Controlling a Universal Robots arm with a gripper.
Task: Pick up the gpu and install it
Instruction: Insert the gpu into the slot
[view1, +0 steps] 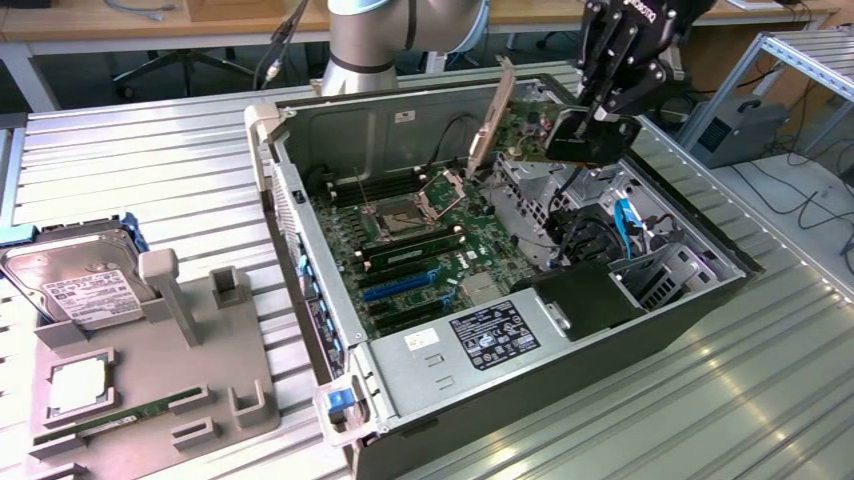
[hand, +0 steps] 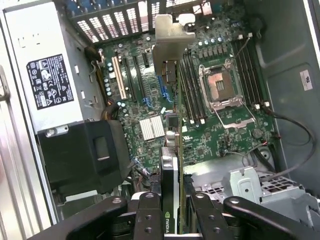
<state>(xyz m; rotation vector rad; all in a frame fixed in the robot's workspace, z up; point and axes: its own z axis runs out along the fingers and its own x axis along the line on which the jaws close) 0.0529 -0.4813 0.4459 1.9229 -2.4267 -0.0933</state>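
The black two-fingered gripper (hand: 173, 210), partly closed, clamps the thin black-faced, silver-bracketed circuit-board gpu (hand: 169, 167) edge-on above the open case's green motherboard (hand: 212, 145); it looks stiff, light and fragile, best gripped across its faces.

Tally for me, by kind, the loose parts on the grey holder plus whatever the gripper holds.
hard drive: 1
processor chip: 1
RAM stick: 1
gpu, clamped in the gripper: 1
Total: 4
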